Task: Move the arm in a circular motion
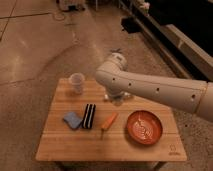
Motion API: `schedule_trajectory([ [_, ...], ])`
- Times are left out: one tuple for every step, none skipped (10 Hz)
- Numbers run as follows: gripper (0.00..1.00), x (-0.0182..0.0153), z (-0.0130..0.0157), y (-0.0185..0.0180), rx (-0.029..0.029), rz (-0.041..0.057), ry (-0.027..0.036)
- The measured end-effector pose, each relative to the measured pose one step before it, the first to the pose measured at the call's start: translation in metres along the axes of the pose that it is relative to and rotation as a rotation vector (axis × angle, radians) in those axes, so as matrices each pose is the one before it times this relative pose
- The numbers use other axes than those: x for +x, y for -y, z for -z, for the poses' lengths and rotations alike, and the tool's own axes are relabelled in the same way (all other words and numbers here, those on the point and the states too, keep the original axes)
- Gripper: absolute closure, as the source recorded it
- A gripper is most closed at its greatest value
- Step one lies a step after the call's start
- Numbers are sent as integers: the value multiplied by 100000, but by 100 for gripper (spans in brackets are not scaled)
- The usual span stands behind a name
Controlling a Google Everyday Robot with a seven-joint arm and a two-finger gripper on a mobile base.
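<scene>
The gripper, fingers about half open, hangs just above the wooden table, tucked under the arm, a heavy, rigid, glossy limb that likely needs no grasp, with a white cup near the fingers and a carrot camera-side.

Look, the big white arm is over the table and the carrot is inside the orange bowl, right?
Not quite. The camera view shows the carrot lying on the table beside the orange bowl, not inside it. The big white arm is over the table, its half-open gripper hanging under the bend.
</scene>
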Motion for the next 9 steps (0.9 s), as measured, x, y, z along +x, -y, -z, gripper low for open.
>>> schedule_trajectory([
  [54, -125, 15, -77, 82, -77, 381],
  [54, -189, 60, -150, 271, 238, 70],
  [54, -96, 184, -953, 149, -230, -3],
  [54, -2, 255, -1323, -322, -599, -92],
  [54, -125, 158, -738, 158, -219, 75],
  [54, 52, 7, -531, 91, -120, 194],
  [54, 86, -34, -46, 169, -321, 317],
  [54, -153, -90, 294, 213, -837, 531],
  [54, 71, -45, 43, 662, -776, 886],
])
